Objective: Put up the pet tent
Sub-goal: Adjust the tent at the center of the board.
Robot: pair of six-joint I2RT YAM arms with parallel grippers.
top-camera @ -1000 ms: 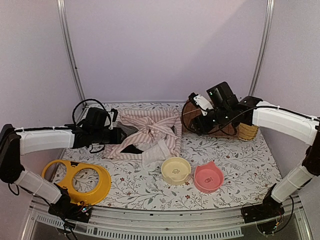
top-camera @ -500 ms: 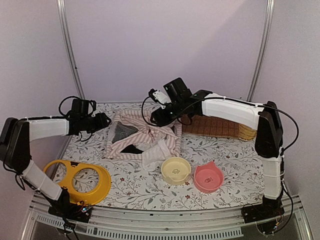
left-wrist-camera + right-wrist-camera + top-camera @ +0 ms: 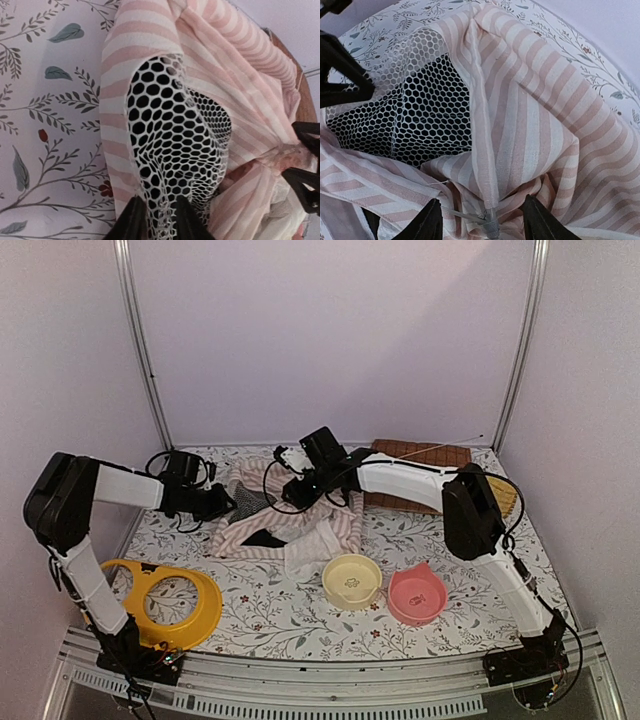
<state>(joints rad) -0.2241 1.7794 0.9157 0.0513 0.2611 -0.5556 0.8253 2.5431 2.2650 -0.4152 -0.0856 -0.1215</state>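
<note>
The pet tent [image 3: 295,515] lies collapsed at the middle back of the table, pink-and-white striped with white mesh. My left gripper [image 3: 226,503] is at its left edge. In the left wrist view the gripper [image 3: 159,224] is closing on the tent's mesh panel [image 3: 175,125]. My right gripper [image 3: 291,490] hovers over the tent's top. In the right wrist view it [image 3: 487,226] is open, straddling a clear pole end [image 3: 492,227] where a striped seam [image 3: 480,125] ends. The fingers do not touch the fabric.
A yellow two-hole bowl holder [image 3: 155,600] lies front left. A cream bowl [image 3: 352,580] and a pink bowl [image 3: 417,593] sit in front of the tent. A brown quilted mat [image 3: 425,455] lies at the back right, a wicker piece [image 3: 503,495] beside it.
My right arm has swung left from the brown mat to above the tent. My left gripper drew back to the left, then came back to the tent's left mesh edge.
</note>
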